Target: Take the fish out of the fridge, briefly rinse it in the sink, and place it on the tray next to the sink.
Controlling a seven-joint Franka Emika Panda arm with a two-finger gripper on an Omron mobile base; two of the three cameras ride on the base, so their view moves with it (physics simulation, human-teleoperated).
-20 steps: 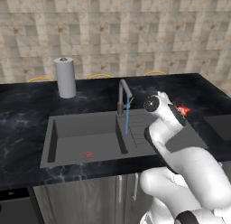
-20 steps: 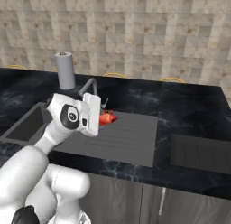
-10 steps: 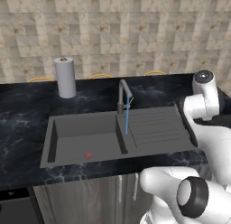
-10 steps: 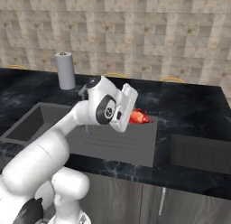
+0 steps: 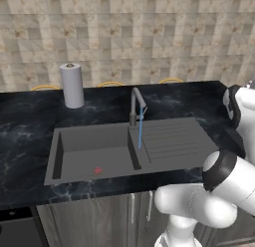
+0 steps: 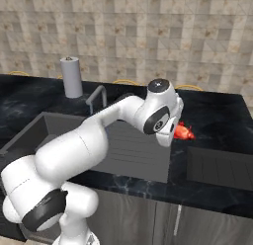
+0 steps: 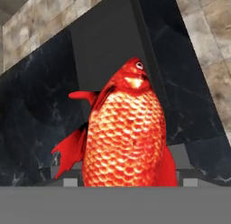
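Observation:
The bright red fish hangs over the black counter just right of the drainboard, held in my gripper, which is shut on it. In the hand view the scaly fish fills the centre and the fingertips show on either side of it. Beyond it lies the dark grey tray, which sits on the counter right of the sink. The sink lies to the left, its faucet running a thin blue stream. The fridge is out of view.
A paper towel roll stands at the back left of the counter. A tiny red dot lies on the basin floor. The ribbed drainboard lies between basin and tray. A tiled wall closes the back.
My arm has swung right from over the drainboard, carrying the fish past the sink's right edge toward the tray. The water keeps running.

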